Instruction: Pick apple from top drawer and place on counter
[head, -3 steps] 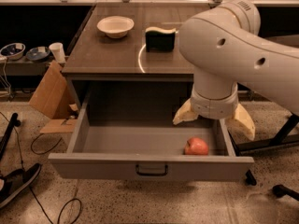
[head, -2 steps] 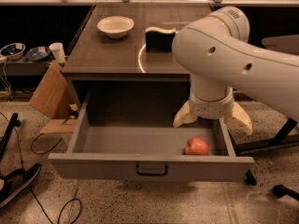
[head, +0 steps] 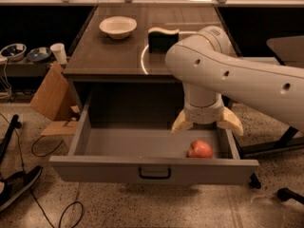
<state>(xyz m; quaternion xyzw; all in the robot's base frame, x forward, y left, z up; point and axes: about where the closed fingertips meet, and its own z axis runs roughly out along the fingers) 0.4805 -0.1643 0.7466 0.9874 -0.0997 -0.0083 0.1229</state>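
Apple [head: 200,149]: red-orange, resting on the floor of the open top drawer [head: 118,169], in its near right corner, close to the front panel.
Gripper [head: 206,128]: directly above the apple, higher than the drawer walls, its two pale fingers [head: 182,122] spread wide apart, nothing held, clear of the fruit.
Surface [head: 104,56]: dark wood-grain top behind the drawer, carrying a white bowl [head: 118,26] at far left and a dark block [head: 163,39] beside it.
Cardboard box [head: 51,93]: on the floor, left.
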